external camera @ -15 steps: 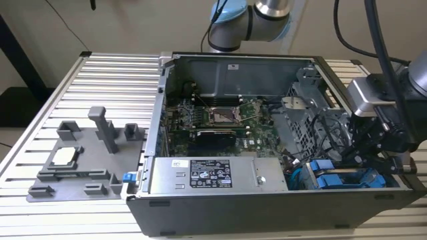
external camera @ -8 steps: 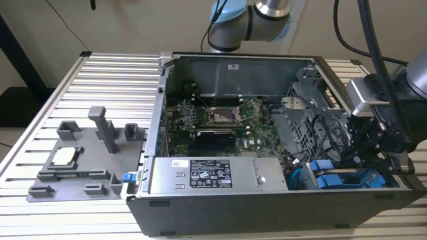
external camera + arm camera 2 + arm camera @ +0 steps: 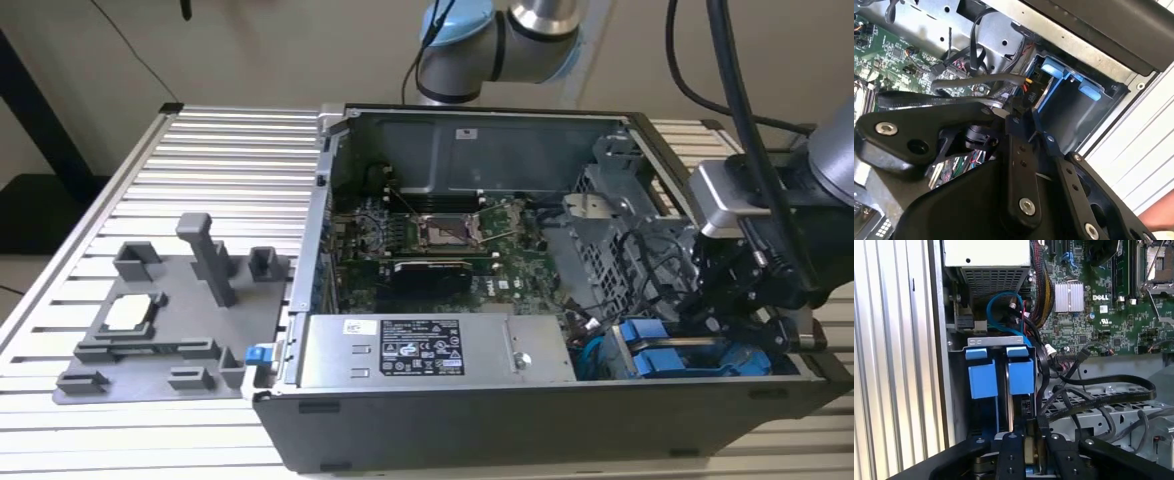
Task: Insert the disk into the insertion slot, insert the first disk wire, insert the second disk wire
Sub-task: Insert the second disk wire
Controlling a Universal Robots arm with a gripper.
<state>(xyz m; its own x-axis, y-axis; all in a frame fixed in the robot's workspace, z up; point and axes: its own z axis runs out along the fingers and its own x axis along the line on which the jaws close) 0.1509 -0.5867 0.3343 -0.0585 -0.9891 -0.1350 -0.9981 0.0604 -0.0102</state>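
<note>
Two blue carrier fronts sit side by side in the grey drive cage, the insertion slot [image 3: 998,342]. The disk [image 3: 1020,376] is the one in line with my gripper, and its blue front [image 3: 1056,67] and a silver edge show in the second wrist view. My gripper [image 3: 1030,434] [image 3: 1026,117] is low at the cage's back end, fingers [image 3: 1011,452] close together on a black disk wire [image 3: 1042,386] and its small connector. In the exterior view the gripper [image 3: 717,312] hangs over the cage at the case's right, just above the blue carriers [image 3: 657,362].
The other blue carrier [image 3: 983,381] sits beside the disk. A silver power-supply box [image 3: 420,350] lies along the case front, the green motherboard [image 3: 441,240] behind it. Loose black cables [image 3: 1104,390] loop beside the cage. A grey fixture [image 3: 167,320] stands on the slatted table at the exterior view's left.
</note>
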